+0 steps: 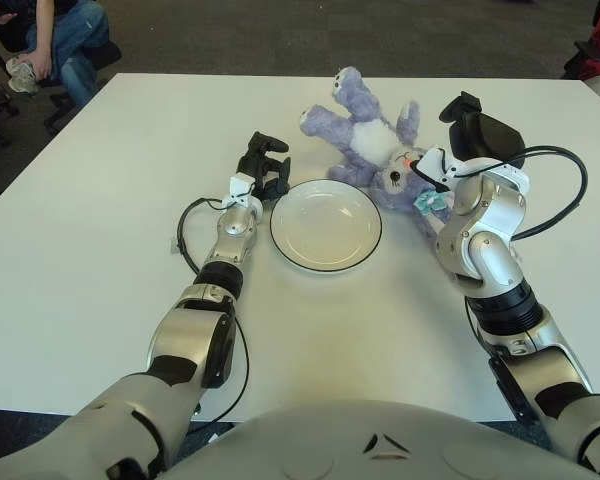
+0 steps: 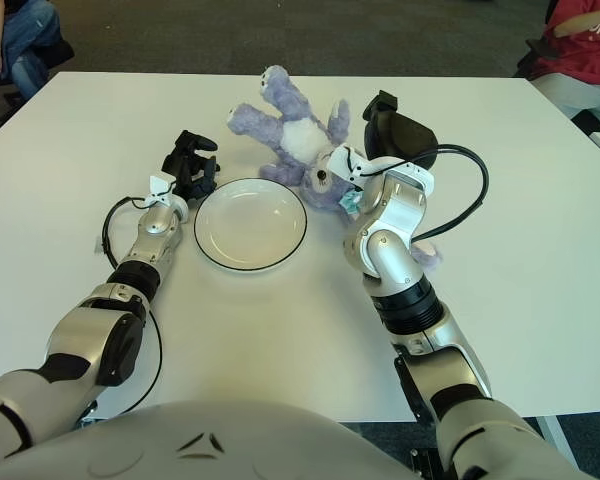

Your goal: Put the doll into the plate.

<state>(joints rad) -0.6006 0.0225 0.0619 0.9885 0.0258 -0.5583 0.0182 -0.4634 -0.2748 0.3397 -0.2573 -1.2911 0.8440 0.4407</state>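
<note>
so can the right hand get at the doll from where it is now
Probably yes. The right hand is raised just to the right of the doll, near its head, and nothing stands between them. The plate lies on the doll's near left side, and the left hand shows beyond the plate's left rim.

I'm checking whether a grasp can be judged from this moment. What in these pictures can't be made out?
- Right hand: both views show only its back beside the doll, so finger contact is hidden.
- The doll's long ears: the right forearm covers them in both views.
- Left hand: by the plate, dark fingers bunched; contact with the rim is unclear.
- Seated people: cut off by the top edges.
</note>
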